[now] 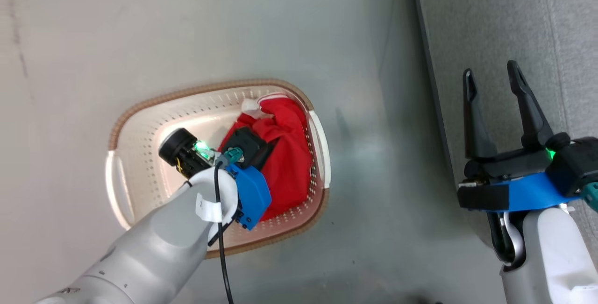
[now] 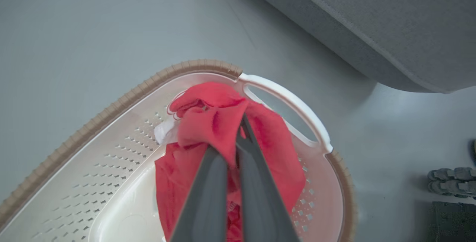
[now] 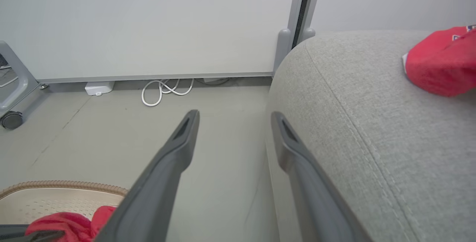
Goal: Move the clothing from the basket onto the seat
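Clothing [image 1: 285, 154] lies bunched in red folds against the right-hand end of the basket [image 1: 140, 126], which stands on the grey floor [image 1: 187, 24] at your left. Your left gripper [image 2: 235, 141] reaches down into that basket and is clamped on a raised fold of the red fabric. Its dark fingers [image 2: 260, 197] are pressed together, with cloth draped over one tip. Look right across the floor and you find your right gripper [image 1: 490, 73], its jaws spread wide with nothing between them, hovering at the edge of the seat [image 1: 514, 14]. Farther right, on top of the seat, a second red garment [image 3: 438, 67] rests.
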Robot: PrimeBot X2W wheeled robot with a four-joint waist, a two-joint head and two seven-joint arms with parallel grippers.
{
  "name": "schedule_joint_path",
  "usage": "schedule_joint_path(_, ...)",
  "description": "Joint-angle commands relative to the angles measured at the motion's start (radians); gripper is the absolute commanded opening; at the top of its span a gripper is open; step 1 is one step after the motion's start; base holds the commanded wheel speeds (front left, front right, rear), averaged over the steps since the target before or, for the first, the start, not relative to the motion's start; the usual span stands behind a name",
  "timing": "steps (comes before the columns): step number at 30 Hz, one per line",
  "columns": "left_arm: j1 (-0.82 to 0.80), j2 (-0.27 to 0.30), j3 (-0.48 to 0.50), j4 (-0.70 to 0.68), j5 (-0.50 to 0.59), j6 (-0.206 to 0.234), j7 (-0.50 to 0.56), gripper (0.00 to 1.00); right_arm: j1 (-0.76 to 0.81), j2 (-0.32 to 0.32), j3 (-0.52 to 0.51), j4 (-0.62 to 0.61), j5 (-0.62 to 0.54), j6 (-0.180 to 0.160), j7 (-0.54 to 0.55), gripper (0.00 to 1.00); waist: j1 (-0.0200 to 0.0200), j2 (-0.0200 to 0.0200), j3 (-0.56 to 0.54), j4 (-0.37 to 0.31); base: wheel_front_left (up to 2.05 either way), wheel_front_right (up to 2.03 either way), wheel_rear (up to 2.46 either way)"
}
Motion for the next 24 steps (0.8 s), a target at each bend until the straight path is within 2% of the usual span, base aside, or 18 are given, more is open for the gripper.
schedule_joint_path(1,0.012,-0.001,-0.003,-0.006,-0.005,-0.001,-0.006,0.00,0.021,0.001,-0.005,0.007,-0.008,0.000,-0.001,1.00,0.0001,0.0000,-0.061,0.032,0.00,0.00,0.00)
schedule_joint_path(7,0.039,0.007,0.049,-0.075,-0.042,-0.001,-0.017,0.00,0.066,0.000,-0.018,0.033,-0.023,0.000,-0.001,1.00,0.0001,0.0000,-0.169,0.066,0.00,0.00,0.00)
schedule_joint_path(14,0.112,0.021,0.187,-0.207,0.026,0.016,-0.017,0.00,0.128,0.000,-0.030,0.059,-0.036,0.000,-0.001,1.00,0.0001,0.0000,-0.295,0.096,0.00,0.00,0.00)
schedule_joint_path(24,0.180,0.028,0.312,-0.338,0.098,0.041,-0.018,0.00,0.208,0.000,-0.036,0.094,-0.029,0.000,-0.001,1.00,0.0001,0.0000,-0.456,0.102,0.00,0.00,0.00)
